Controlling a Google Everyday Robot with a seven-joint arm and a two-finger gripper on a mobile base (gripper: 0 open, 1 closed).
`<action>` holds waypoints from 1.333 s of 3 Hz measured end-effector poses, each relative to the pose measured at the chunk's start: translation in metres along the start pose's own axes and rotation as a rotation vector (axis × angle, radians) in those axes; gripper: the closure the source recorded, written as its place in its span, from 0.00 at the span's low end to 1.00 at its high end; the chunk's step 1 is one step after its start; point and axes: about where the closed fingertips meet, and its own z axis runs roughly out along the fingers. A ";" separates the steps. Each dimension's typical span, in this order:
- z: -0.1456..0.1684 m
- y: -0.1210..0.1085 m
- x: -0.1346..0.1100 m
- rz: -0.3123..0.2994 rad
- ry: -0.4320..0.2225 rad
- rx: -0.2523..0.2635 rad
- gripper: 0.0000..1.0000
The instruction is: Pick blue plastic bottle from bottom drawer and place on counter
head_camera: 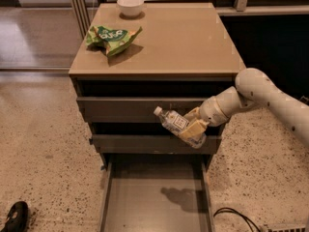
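Gripper [189, 125] fingers [197, 134] hold the blue plastic bottle [172, 121]; I see it tilted, cap up-left, before 2 closed drawer fronts [130, 109], above the open bottom drawer [140, 207].

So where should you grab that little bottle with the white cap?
Across its round middle, coming from the side near its base. The body is slim and straight, so a pinch closes well across it. The gripper holds the blue plastic bottle just so, in the air before the drawer fronts, white cap tilted up-left.
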 end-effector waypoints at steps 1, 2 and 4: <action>-0.028 0.030 -0.011 0.027 -0.003 0.009 1.00; -0.059 0.052 -0.032 0.009 -0.015 0.036 1.00; -0.137 0.053 -0.111 -0.140 -0.069 0.127 1.00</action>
